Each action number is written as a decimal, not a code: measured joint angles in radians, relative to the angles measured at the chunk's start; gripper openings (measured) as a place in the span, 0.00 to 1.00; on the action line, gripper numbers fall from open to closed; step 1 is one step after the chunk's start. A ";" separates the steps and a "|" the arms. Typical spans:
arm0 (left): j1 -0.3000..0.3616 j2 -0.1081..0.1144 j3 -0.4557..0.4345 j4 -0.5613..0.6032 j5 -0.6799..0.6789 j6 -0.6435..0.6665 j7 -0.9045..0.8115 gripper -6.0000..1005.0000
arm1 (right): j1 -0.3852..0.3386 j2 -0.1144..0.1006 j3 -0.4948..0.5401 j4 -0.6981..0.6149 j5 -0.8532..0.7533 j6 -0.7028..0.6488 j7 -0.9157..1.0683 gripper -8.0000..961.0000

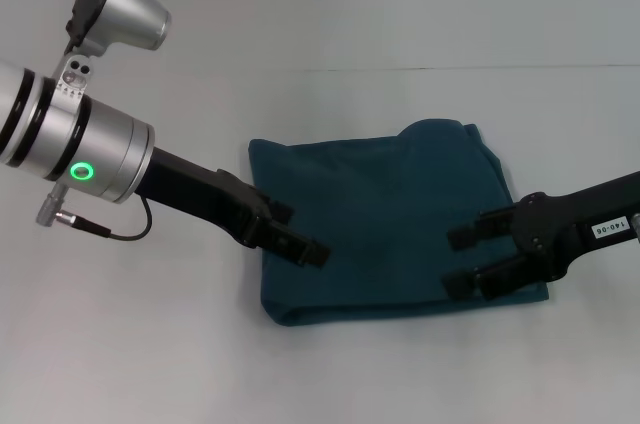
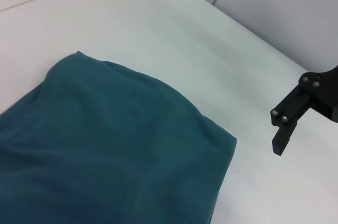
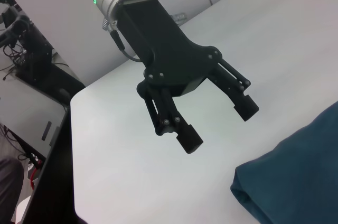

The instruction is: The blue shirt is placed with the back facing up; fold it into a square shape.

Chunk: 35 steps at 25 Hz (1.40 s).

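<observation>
One blue shirt [image 1: 385, 224], folded, lies between two black grippers: the left gripper [image 1: 297, 233] and right gripper [image 1: 470, 259], both spread.

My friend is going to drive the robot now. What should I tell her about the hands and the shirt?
Left gripper: open, holding nothing, over the left edge of the blue shirt.
Right gripper: open, holding nothing, over the shirt's right side near its front corner.
Shirt: lies on the white table, already folded into a compact, roughly square bundle, layers stacked, no sleeves sticking out.
Done: the folding, by the look of it.
Left: probably only pulling both arms back; maybe tidy the slightly bulging far right corner.
</observation>
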 joint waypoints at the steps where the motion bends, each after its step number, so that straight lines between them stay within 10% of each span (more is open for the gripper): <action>1: 0.000 0.000 0.000 0.000 0.000 0.000 0.000 0.94 | 0.000 0.000 0.000 0.000 0.000 0.000 0.000 0.95; 35: 0.001 0.000 0.003 0.000 -0.001 0.002 0.003 0.94 | 0.001 0.004 0.039 -0.003 0.000 0.050 0.007 0.94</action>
